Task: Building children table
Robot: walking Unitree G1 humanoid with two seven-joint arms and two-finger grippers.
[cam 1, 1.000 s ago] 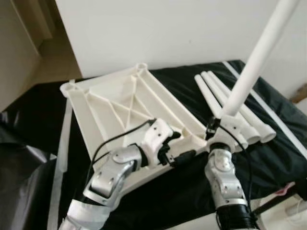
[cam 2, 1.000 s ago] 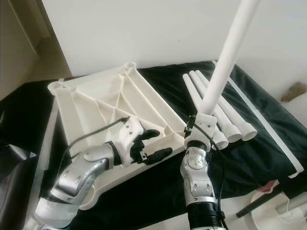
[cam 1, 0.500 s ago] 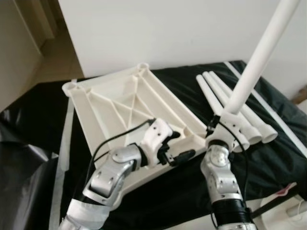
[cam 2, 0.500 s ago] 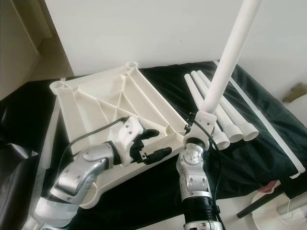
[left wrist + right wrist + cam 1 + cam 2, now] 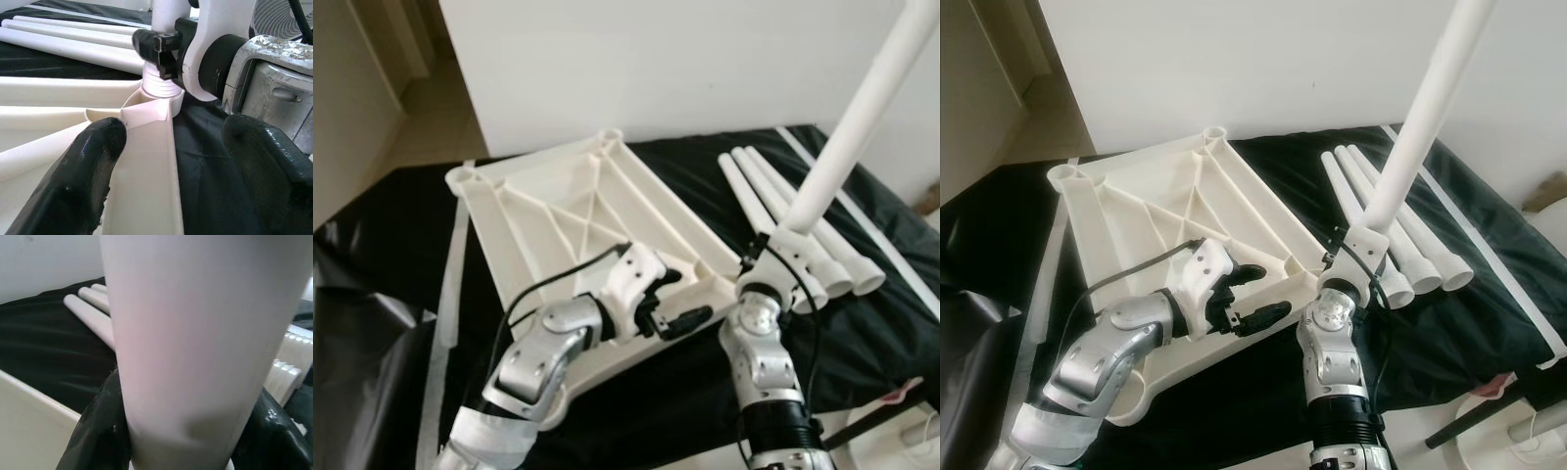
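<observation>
Left claw (image 5: pixel 690 315): fingers apart, straddling the near rim of the upturned tabletop (image 5: pixel 558 215), which lies underside-up on black sheeting. Corner socket (image 5: pixel 156 100) sits just ahead of it. Right claw (image 5: pixel 1356 257): clamped on the white table leg (image 5: pixel 1425 127), long axis steeply up, leaning right. Threaded end appears started in the socket; seating depth unclear. Three spare legs (image 5: pixel 798 225) lie to the right.

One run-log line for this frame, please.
right gripper: holds leg at tabletop corner socket | left gripper: open, not holding tabletop | spare legs: three
</observation>
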